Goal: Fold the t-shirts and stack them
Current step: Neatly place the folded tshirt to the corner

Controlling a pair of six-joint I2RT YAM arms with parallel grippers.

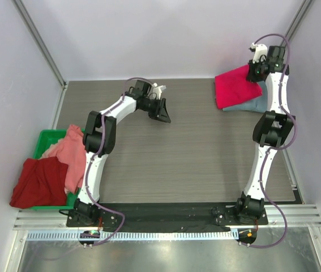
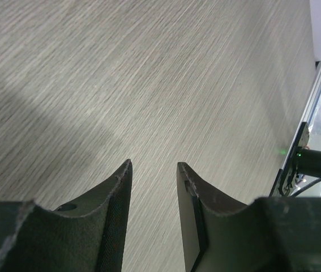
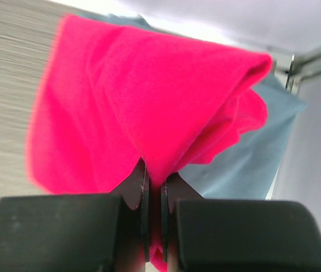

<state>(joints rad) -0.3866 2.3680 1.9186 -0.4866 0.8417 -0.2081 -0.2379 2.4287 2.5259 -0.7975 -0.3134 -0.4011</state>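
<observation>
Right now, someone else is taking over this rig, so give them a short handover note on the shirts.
Left gripper: open, empty, over bare table.
Right gripper: shut on the pink shirt, which lies on the blue-grey shirt at the far right corner.
Done: those two look folded and stacked.
To do: release the pink one; dark red shirt and salmon shirt lie crumpled over the bin, unfolded.
</observation>
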